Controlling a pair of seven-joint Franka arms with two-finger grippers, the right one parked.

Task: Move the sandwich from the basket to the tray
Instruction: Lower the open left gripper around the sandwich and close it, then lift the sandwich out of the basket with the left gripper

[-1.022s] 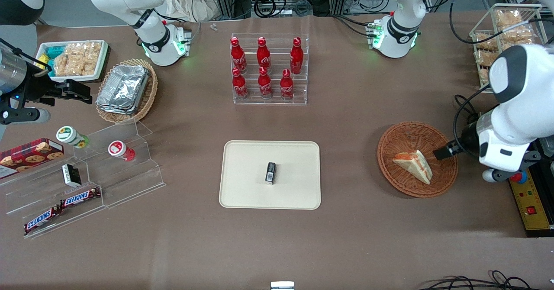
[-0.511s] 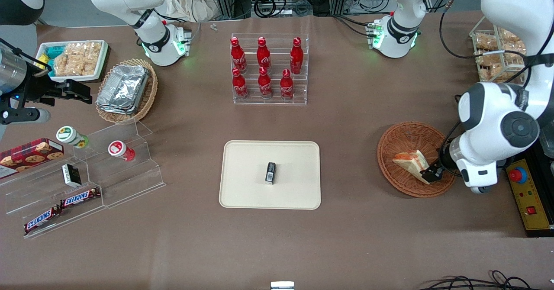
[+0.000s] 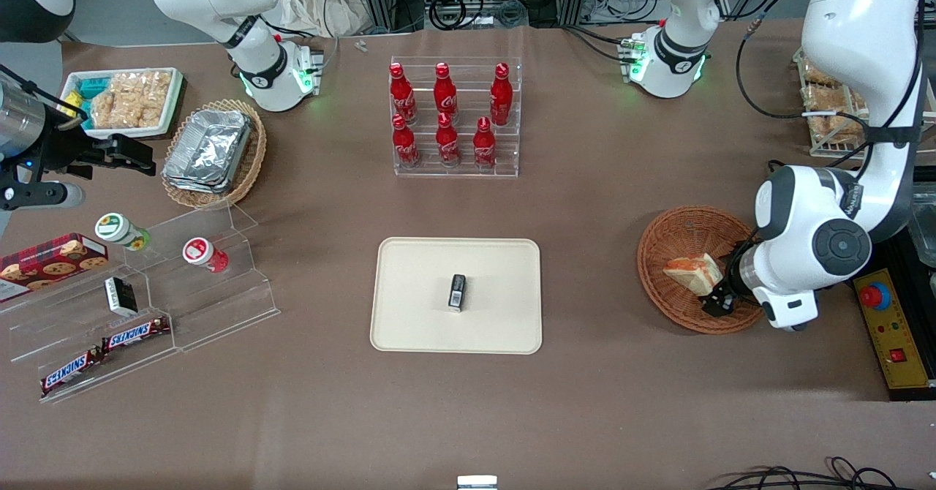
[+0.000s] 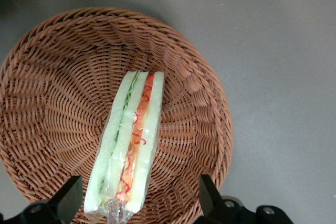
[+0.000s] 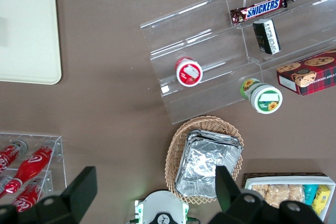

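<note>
The sandwich (image 3: 691, 270), a clear-wrapped wedge of pale bread with orange-red and green filling, lies in the round reddish-brown wicker basket (image 3: 669, 238). It also shows in the left wrist view (image 4: 128, 145), inside the basket (image 4: 52, 103). My left gripper (image 3: 718, 301) hangs over the basket's inside, toward the working arm's end of the table. It is open (image 4: 137, 205), one finger on each side of the sandwich's narrow end, not touching it. The cream-beige tray (image 3: 417, 322) lies at the table's middle, toward the parked arm from the basket.
A small black packet (image 3: 457, 290) lies on the tray. A clear rack of red bottles (image 3: 453, 121) stands farther from the camera. A yellow control box (image 3: 892, 336) sits beside the basket. Tan basket with foil containers (image 3: 212, 150) and clear snack shelves (image 3: 146, 307) lie toward the parked arm's end.
The left arm has swung in over the basket and lowered. The gripper moved from the basket's rim to the sandwich's narrow end. The sandwich has not moved.
</note>
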